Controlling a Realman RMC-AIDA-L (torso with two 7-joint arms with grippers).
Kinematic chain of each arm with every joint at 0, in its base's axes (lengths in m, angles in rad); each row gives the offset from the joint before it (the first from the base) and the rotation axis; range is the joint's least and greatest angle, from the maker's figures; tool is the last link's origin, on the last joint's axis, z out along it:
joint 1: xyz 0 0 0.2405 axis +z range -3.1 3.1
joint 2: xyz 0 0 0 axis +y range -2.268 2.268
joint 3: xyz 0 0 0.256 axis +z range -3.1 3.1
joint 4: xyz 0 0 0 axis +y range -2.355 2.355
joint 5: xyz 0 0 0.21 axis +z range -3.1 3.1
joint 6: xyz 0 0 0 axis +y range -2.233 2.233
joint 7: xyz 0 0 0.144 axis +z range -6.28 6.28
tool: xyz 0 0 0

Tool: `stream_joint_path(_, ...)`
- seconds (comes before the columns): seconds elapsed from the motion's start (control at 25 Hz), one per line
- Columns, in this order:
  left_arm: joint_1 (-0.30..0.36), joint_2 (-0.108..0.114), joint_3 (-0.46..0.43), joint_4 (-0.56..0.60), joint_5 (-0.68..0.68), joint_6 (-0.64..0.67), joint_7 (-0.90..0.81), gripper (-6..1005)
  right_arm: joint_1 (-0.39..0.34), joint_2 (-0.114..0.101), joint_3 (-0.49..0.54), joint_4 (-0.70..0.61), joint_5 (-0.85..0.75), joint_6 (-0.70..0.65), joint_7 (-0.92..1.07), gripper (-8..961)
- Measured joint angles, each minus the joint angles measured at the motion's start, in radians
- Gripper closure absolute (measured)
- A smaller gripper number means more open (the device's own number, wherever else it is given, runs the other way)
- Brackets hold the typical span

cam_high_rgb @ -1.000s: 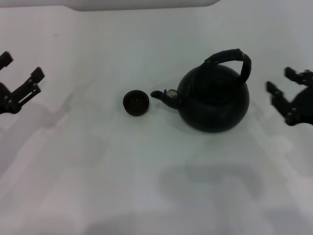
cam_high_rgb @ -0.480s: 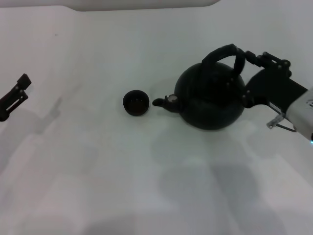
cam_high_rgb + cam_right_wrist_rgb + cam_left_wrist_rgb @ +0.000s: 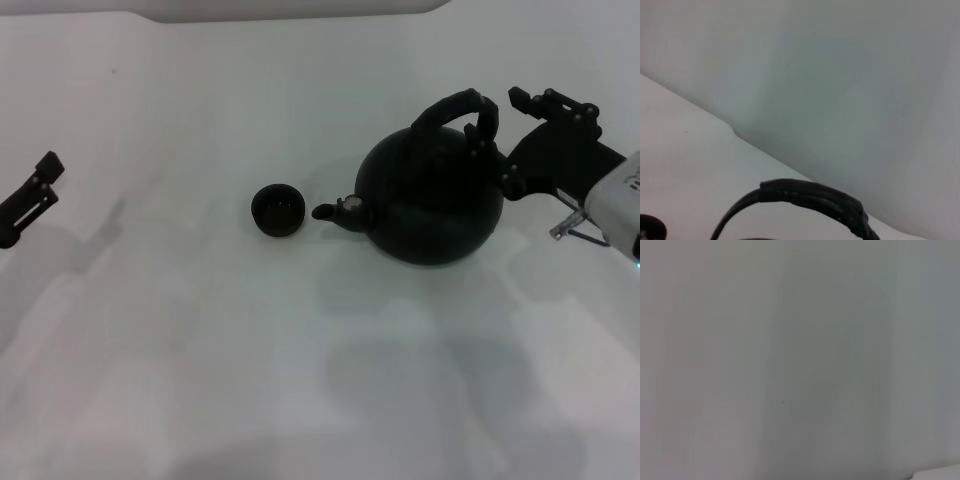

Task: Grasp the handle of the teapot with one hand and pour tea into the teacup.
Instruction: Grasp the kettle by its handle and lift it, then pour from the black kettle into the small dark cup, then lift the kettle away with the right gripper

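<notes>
White and bare apart from 2 dark things, the table carries the teapot a little right of the middle and the teacup just off its spout, close but apart. The teapot stands upright with its spout aimed at the teacup, and its handle arches over the top; the right wrist view shows that same ribbed loop from close by. The right pincer is at the handle's right-hand end, one dark finger at the loop and the other standing open clear of it, so they have not closed on it. The left pincer sits parked far off at the table's left edge, well apart from both things, and it is wide open, holding nothing; its wrist view shows only a blank pale surface. As for progress, the task looks to be at its very start: the reach to the handle is roughly made, while the grip itself is not yet made. The teapot rests flat on the table, not lifted or tipped, no stream of tea shows anywhere, and whether the teacup holds anything is too dark to say. Left to do, by my reading: secure the handle, lift, bring the spout over the teacup and tilt to pour.
</notes>
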Motion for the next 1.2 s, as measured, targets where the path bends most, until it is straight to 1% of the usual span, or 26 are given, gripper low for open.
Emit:
stream_joint_path(0.28,-0.004,0.001,-0.002,0.004,0.000,0.000,0.000,137,0.054,0.002,0.005,-0.058,0.004,-0.001,0.000,378)
stream_joint_path(0.52,-0.003,-0.001,-0.005,0.004,0.000,0.002,0.000,137,0.056,0.001,0.007,-0.060,0.004,-0.002,-0.003,380)
stream_joint_path(0.72,-0.004,-0.001,-0.006,0.003,0.000,0.008,0.000,138,0.051,0.001,0.007,-0.057,-0.001,-0.002,-0.013,433)
stream_joint_path(0.92,-0.004,-0.001,-0.006,0.003,0.000,0.014,0.000,138,0.055,0.000,0.002,-0.059,-0.005,0.002,-0.028,675)
stream_joint_path(1.2,-0.003,-0.001,-0.006,0.003,-0.001,0.014,0.000,137,0.056,0.003,-0.004,-0.058,0.000,0.009,-0.052,764)
